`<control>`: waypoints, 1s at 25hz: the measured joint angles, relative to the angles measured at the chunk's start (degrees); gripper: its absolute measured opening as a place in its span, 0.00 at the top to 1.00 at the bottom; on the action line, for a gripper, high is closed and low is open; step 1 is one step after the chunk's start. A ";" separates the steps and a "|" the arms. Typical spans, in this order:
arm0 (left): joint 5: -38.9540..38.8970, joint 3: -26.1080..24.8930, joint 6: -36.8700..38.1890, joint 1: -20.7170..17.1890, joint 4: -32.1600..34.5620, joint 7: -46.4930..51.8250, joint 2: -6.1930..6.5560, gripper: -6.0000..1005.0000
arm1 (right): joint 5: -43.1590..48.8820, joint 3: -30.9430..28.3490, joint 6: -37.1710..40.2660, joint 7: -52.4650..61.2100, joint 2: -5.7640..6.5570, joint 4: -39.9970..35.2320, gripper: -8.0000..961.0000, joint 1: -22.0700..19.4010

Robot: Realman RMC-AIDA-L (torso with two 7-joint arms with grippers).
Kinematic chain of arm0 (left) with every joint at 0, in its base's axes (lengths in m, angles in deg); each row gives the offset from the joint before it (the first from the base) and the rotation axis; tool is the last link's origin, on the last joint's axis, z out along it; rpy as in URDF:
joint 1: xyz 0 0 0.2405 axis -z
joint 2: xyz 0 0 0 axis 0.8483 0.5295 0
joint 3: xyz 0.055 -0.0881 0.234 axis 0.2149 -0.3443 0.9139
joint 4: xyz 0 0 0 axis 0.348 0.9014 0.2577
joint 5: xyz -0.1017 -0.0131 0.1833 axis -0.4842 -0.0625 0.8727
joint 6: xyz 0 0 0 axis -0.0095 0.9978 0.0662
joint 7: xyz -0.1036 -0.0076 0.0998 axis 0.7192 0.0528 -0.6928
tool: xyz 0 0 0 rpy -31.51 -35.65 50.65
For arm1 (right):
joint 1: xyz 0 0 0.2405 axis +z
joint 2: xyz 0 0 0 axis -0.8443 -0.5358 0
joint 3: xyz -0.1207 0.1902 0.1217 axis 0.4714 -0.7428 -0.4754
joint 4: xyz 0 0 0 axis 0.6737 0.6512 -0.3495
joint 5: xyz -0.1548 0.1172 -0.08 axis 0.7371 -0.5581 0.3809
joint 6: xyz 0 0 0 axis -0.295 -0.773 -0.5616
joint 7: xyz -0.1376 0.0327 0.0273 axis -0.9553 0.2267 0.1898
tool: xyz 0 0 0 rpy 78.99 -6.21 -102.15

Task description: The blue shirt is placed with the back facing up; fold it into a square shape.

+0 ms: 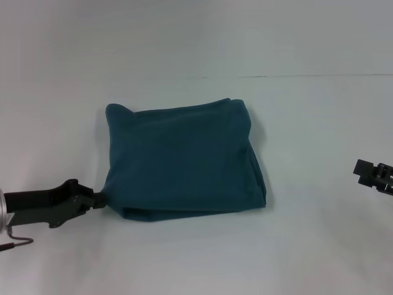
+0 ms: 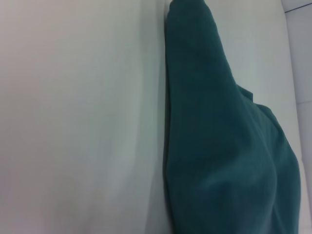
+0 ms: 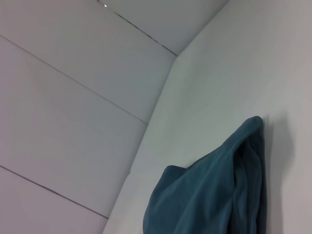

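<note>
A: Blue shirt [image 1: 181, 160] is lying mid-table [image 1: 319, 246], already looking like a rough square, plain side up, near edge a bit loose.
B: Left pincer [image 1: 98, 200]?
A: Touching the near-left corner; can't tell if it's gripping or letting go.
B: Right pincer [image 1: 367, 173]?
A: Sitting well off at the right edge, state unclear too. Probably just tidying left. Head view is showing the arms; wrist views are showing only cloth.

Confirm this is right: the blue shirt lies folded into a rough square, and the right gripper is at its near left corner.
Wrong arm. The head view shows the left gripper at the blue shirt's near left corner; the right gripper sits apart, far right.
</note>
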 joint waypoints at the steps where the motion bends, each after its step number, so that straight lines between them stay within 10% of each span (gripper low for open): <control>1: 0.34 -0.15 -0.04 0.15 0.02 -0.14 0.12 0.94 | 0.00 0.00 0.01 0.00 0.02 0.00 0.06 -0.02; 14: 3.37 -0.78 0.14 0.61 1.46 -3.19 0.63 0.91 | 2.15 -0.04 0.29 0.40 0.03 0.00 0.06 0.44; 25: 1.62 -6.91 13.20 -1.45 13.42 -28.23 1.30 0.72 | 7.16 0.08 -1.59 2.74 0.43 -2.60 0.05 2.12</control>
